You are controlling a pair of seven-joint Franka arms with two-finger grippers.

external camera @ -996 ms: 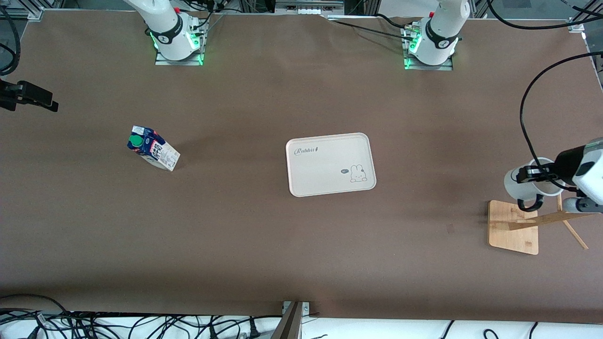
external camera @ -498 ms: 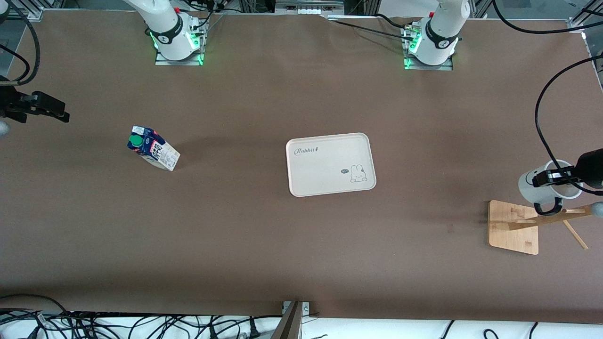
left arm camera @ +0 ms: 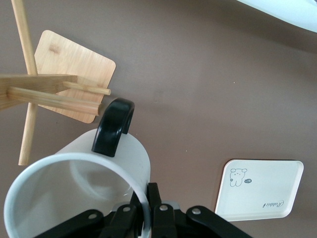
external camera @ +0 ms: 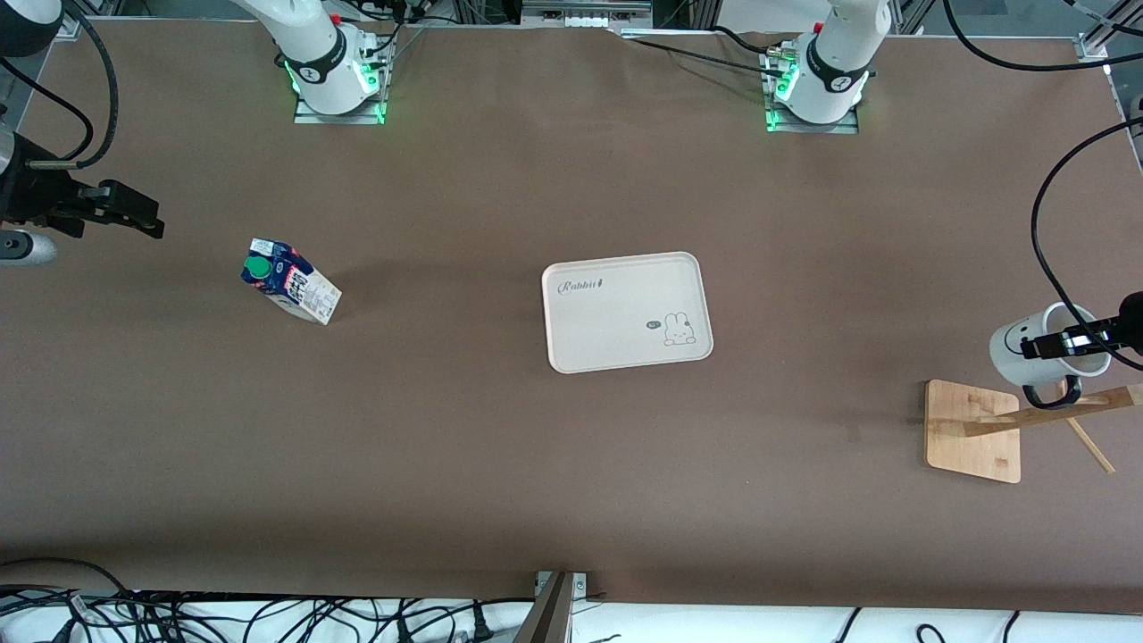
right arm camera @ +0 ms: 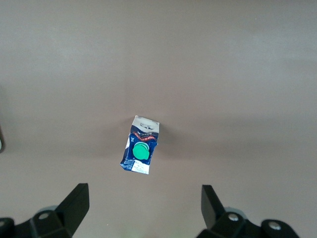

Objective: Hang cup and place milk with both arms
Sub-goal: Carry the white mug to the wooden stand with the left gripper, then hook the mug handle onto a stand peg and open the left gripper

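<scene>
Left tool [external camera: 1067,344] pinches cup [external camera: 1027,350] rim, handle just beside rack [external camera: 973,433] peg: unhung. Right tool [right arm camera: 143,208] spread above milk [external camera: 290,281], untouched, 9 o'clock from tray [external camera: 625,311].

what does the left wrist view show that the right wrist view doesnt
Only the left wrist view shows the white mug clamped at its rim by the left pincer, its black handle close to the pegs of the wooden rack, and the rabbit tray lying flat on the table. Only the right wrist view shows the milk carton with its green cap, standing on the table below the open right pincer. Both show the brown table.
</scene>
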